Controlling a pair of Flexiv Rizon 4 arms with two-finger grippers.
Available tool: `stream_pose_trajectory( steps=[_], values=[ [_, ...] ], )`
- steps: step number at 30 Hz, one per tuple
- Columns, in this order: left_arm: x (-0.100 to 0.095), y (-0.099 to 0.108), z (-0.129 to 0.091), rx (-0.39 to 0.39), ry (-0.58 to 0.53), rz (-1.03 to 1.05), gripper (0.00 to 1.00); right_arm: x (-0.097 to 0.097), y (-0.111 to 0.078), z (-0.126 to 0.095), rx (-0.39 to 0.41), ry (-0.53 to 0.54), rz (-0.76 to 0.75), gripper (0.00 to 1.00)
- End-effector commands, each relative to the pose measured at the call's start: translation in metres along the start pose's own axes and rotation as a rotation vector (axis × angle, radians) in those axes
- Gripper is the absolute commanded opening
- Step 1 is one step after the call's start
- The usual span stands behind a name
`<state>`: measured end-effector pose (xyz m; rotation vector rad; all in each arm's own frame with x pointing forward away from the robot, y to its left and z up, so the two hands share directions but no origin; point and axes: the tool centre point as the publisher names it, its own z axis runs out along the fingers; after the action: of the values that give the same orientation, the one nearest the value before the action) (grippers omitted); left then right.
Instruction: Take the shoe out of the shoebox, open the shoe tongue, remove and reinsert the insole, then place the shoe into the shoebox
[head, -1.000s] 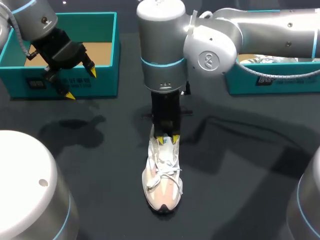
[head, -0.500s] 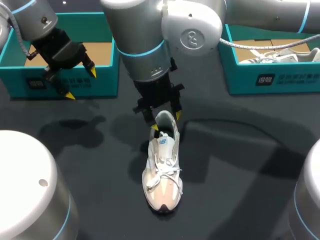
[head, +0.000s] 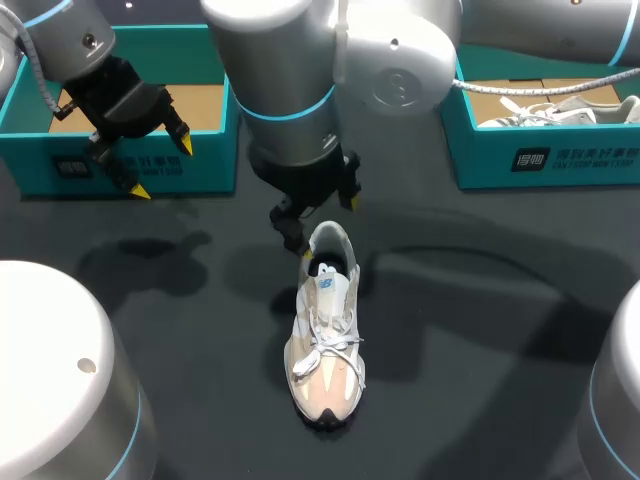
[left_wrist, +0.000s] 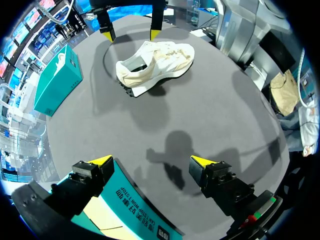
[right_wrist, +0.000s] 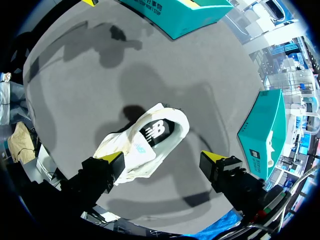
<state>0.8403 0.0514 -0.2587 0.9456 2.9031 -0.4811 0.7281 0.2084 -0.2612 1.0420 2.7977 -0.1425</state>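
Note:
A white shoe (head: 325, 325) with a pinkish toe lies on the dark table, heel toward the back. My right gripper (head: 322, 222) hangs open just above and behind the heel, holding nothing. In the right wrist view the shoe (right_wrist: 145, 139) lies below and ahead of the gripper (right_wrist: 161, 157), its collar facing up. My left gripper (head: 160, 168) stands open and empty at the front wall of the left teal shoebox (head: 205, 165). From the left wrist, the gripper (left_wrist: 150, 161) looks across the table at the shoe (left_wrist: 155, 65), with the right gripper's fingertips (left_wrist: 107, 36) beyond it.
A second teal shoebox (head: 545, 160) at the back right holds another white shoe (head: 545, 108). My right arm's thick links (head: 300, 80) hang over the table's middle back. Bare dark tabletop (head: 470, 330) lies on both sides of the shoe.
My right gripper has opened wide, let go of the shoe's collar, and drawn up and back from it. The shoe's opening now shows. The left arm has not moved.

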Motion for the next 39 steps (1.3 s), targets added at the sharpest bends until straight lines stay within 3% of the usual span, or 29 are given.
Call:
stream_pose_trajectory(
  steps=[1,11,17,30,37,39],
  values=[
    [0.0,0.0,0.0,-0.003,0.002,0.0,1.0,-0.008,-0.002,0.005,-0.052,-0.02,-0.065,1.0],
    [0.0,0.0,0.0,-0.003,0.002,0.0,1.0,-0.026,0.019,0.02,-0.061,-0.023,-0.231,1.0],
    [0.0,0.0,0.0,-0.003,0.002,0.0,1.0,-0.034,0.025,0.034,-0.075,-0.03,-0.359,1.0],
    [0.0,0.0,0.0,-0.003,0.002,0.0,1.0,-0.045,0.031,0.059,-0.085,-0.02,-0.489,1.0],
    [0.0,0.0,0.0,-0.003,0.002,0.0,1.0,-0.045,0.037,0.072,-0.096,-0.022,-0.51,0.86],
    [0.0,0.0,0.0,-0.003,0.002,0.0,1.0,-0.046,0.038,0.077,-0.101,-0.017,-0.517,0.77]
  ],
)
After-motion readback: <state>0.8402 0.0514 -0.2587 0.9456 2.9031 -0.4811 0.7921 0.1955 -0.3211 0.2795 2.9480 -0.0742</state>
